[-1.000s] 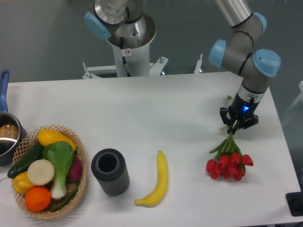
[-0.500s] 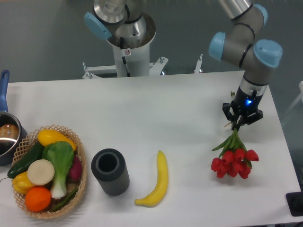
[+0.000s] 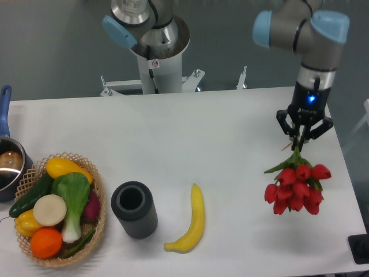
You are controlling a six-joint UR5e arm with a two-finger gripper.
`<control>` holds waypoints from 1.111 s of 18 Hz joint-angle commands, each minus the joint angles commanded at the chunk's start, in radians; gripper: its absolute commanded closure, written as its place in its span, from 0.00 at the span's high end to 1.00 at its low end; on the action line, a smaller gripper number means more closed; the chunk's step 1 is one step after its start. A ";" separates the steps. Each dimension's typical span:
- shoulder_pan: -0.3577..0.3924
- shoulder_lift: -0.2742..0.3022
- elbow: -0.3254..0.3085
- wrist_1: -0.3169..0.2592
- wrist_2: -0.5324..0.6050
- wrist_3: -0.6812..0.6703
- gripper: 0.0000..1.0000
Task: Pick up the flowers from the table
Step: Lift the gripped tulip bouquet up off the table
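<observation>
— Camera view: what are the flowers [image 3: 297,187] looking like?

— Red tulip heads are bunching together at the bottom, with green stems and a few leaves running up into the claw [image 3: 304,136]. The claw's fingers are closing on the stems, clamped on the bunch, and the heads are hanging below it at the right side of the scene.

— Are they touching the table [image 3: 190,138]?

— I cannot tell for sure; the blooms are showing against the white top near its right edge, pointing down.

— And what is the surface carrying?

— The white table is holding a yellow banana [image 3: 192,222] near the front middle, a dark ribbed cylinder [image 3: 134,209] standing just left of it, and a woven basket [image 3: 98,196] of vegetables and fruit at the near left. A pot [image 3: 8,164] with a blue handle is sitting at the far left edge.

— And the room?

— A grey wall and floor are showing behind, with the arm's white base [image 3: 155,63] standing at the far side.
</observation>
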 joint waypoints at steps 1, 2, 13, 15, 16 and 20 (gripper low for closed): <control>0.000 0.020 0.003 0.000 -0.061 -0.017 0.20; 0.002 0.035 0.005 0.002 -0.136 -0.032 0.20; -0.034 0.077 0.021 0.014 -0.631 -0.111 0.20; -0.066 0.063 0.037 0.014 -0.655 -0.111 0.20; -0.078 0.059 0.044 0.014 -0.654 -0.114 0.20; -0.084 0.057 0.046 0.012 -0.657 -0.134 0.20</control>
